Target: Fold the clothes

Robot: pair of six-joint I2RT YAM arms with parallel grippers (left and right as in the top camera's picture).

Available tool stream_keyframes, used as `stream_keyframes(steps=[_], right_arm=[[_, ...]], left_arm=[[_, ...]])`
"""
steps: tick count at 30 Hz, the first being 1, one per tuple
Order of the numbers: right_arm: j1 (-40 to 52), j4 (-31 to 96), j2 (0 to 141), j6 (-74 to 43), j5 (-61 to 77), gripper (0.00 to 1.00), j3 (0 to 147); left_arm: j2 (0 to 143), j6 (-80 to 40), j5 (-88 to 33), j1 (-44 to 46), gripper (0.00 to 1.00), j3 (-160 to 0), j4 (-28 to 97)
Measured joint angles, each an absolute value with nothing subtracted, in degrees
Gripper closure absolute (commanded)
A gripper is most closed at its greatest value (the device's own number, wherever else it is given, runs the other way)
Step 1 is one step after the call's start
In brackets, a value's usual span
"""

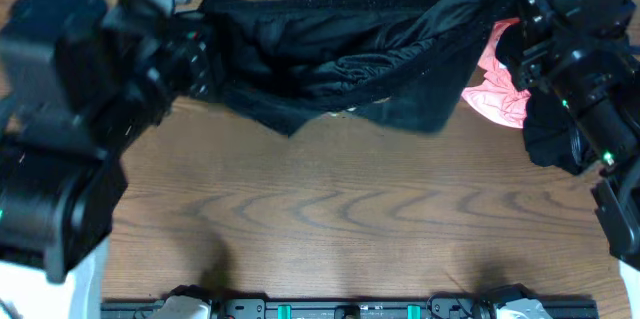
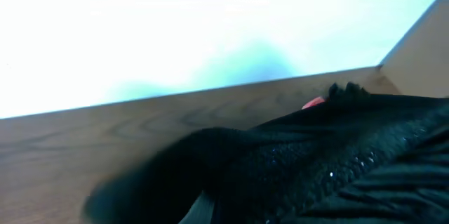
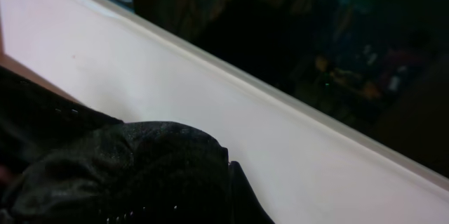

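Note:
The clothes [image 1: 340,54], a black fuzzy garment with tiny glittery specks, hang stretched along the far side of the table between my two grippers. My left gripper [image 1: 200,59] is shut on its left end and my right gripper [image 1: 525,19] on its right end. The middle sags in the air above the table. In the left wrist view the garment [image 2: 337,161] covers the jaws. In the right wrist view the garment [image 3: 119,175] hides the fingers too. No buttons show clearly.
A pink cloth [image 1: 495,89] lies at the far right, partly under the garment and the right arm. The wooden table [image 1: 330,209] spreads in front. A white wall [image 2: 175,34] stands behind the far edge. A black rail [image 1: 340,309] runs along the front edge.

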State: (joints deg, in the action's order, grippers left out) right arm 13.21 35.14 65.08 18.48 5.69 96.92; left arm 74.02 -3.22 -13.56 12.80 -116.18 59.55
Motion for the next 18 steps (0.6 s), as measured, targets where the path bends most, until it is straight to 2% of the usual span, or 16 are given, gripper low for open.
stream_keyframes(steps=[18], right_arm=[[13.5,49.3,53.5,15.0,3.9,0.99,97.1]], left_arm=[[66.7,-5.0,-17.0,12.9,0.94,-116.2,63.2]])
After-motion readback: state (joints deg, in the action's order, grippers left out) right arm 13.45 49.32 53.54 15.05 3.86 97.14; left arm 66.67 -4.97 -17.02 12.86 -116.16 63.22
